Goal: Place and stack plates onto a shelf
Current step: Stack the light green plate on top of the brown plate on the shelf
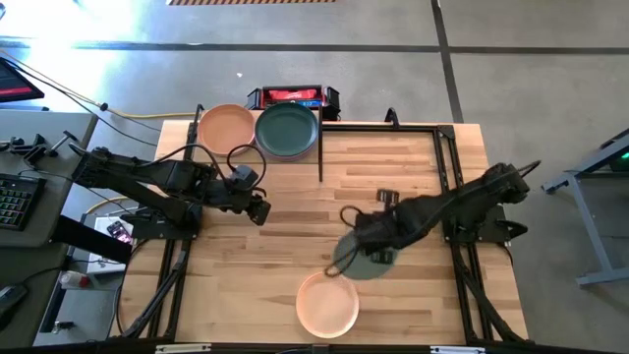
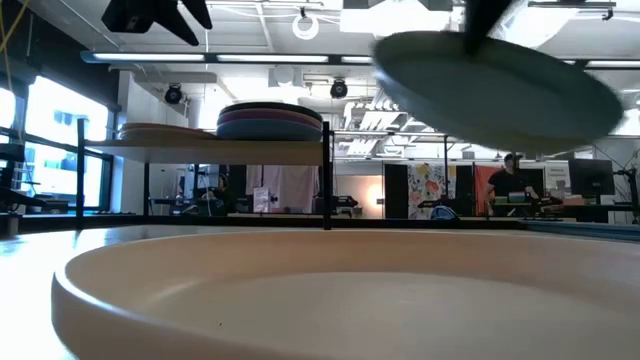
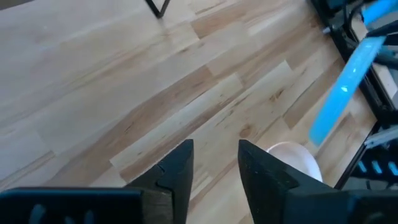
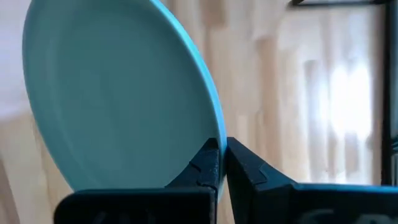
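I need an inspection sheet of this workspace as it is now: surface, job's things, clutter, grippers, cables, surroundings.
Surface: slatted wooden table, mostly bare.
Job's things: the shelf carries two stacks, peach plate and dark teal plate on top. A second peach plate lies at the table's near edge. A light blue plate is held off the table.
Clutter: red box behind the shelf.
Grippers: left gripper open, holding nothing, over bare wood. Right gripper shut on the light blue plate's rim.
Cables: yellow cable left of the table.
Surroundings: person far behind.
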Motion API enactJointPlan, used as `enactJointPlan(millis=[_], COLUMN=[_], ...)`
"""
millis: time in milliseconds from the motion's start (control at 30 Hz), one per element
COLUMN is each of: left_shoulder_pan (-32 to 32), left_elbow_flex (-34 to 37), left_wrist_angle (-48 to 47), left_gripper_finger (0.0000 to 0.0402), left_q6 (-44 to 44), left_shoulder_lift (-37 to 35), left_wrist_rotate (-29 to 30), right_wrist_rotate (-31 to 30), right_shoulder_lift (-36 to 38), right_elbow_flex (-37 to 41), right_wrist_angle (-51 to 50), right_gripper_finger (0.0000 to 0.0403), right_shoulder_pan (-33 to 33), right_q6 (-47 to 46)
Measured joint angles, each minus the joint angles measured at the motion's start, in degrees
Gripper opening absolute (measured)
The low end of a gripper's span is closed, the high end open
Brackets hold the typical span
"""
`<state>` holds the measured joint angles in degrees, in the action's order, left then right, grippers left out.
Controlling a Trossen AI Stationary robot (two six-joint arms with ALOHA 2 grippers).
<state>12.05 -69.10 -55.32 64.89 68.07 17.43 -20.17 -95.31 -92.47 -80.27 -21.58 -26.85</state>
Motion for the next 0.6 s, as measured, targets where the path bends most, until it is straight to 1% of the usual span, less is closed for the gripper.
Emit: enactJointPlan(millis=[133, 233, 400, 600], left_shoulder_pan=[-0.02, -0.01, -0.02, 0.0], left_elbow_flex=[-0.02, -0.04, -0.04, -0.04], left_wrist_angle=[2.21, 5.97, 13.44, 17.07], left_gripper_finger=[0.0138, 0.0146, 0.0145, 0.0138], left_q6=[3.51, 1.76, -2.82, -3.59], left_shoulder_lift=[0.93, 2.31, 6.07, 9.3], left_wrist_rotate=[0.84, 1.08, 1.23, 2.45], right_wrist_rotate=[-3.94, -4.39, -4.27, -4.19], right_shoulder_lift=[0.0, 0.02, 0.0, 0.0], right_elbow_flex=[-4.5, -6.56, -8.1, -8.05], right_wrist_angle=[0.1, 2.17, 4.75, 4.63], right_gripper_finger=[0.0, 0.0, 0.0, 0.0], right_shoulder_pan=[3.34, 6.2, 9.71, 12.34], right_q6=[-1.6, -1.71, -1.71, -3.12])
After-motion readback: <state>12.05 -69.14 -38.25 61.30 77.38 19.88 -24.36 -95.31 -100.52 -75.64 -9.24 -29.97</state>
